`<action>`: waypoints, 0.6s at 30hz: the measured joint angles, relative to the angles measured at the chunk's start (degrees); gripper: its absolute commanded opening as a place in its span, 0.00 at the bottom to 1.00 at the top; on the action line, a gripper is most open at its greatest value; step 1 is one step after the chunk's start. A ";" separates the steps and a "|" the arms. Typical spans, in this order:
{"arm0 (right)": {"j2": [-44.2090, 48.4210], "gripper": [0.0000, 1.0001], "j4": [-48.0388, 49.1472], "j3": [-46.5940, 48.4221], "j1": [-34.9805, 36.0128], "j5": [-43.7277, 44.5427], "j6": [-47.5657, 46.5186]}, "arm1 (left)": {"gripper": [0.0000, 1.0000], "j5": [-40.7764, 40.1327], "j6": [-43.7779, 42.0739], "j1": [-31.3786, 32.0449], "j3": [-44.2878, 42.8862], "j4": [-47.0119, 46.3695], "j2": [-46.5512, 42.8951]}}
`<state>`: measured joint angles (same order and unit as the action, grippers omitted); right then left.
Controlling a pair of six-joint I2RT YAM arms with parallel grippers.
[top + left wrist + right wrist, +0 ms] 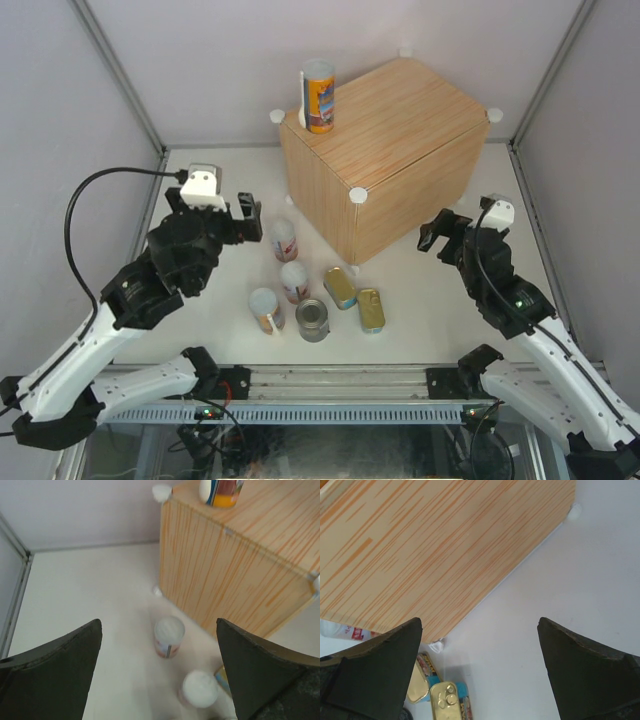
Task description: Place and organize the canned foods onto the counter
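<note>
The left fingers [60, 670] hung wide apart, empty, above a white-red tube [169, 637] standing mid-table, on the near-edge side of the wood-grain counter [400, 130]. One orange-blue tube [319, 97] stood atop the counter's far-left corner. A clean grip, I judged, needed a centred descent straddling the white-red tube below its lid. The right fingers [585, 670] gaped empty.

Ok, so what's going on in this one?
Two robot arms are putting canned foods onto the wooden counter. One tall orange-blue tube stands on its back left corner; six more containers sit on the table in front. The left claw is open and empty, beside the white-red tube closest to the counter. The right claw is also open and empty, near the counter's right face.
</note>
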<state>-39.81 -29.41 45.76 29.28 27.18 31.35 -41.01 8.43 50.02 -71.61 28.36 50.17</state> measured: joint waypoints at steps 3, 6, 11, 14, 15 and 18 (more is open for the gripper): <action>0.00 1.00 0.04 0.00 -0.11 -1.86 0.63 | 1.00 0.72 4.50 0.33 1.92 7.02 -2.47; -0.17 1.00 0.04 0.00 -0.42 -3.45 0.83 | 1.00 2.10 8.63 0.50 3.58 12.28 -3.39; -0.59 1.00 0.00 0.00 -0.74 -5.31 0.87 | 1.00 6.86 14.25 0.98 7.10 17.77 -3.58; -0.70 1.00 -0.20 0.00 -1.03 -5.86 0.98 | 1.00 9.94 17.33 1.36 10.29 19.54 -3.58; -0.76 1.00 -0.33 0.00 -1.16 -6.03 1.01 | 1.00 10.80 18.38 1.60 11.56 19.98 -3.56; -0.92 1.00 -0.61 0.00 -1.55 -6.80 1.07 | 1.00 12.94 21.31 2.27 14.75 21.31 -3.74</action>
<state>-40.73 -30.02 45.76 27.73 20.38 32.42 -28.08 29.74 52.29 -56.86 49.67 46.44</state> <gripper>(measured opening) 0.997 0.998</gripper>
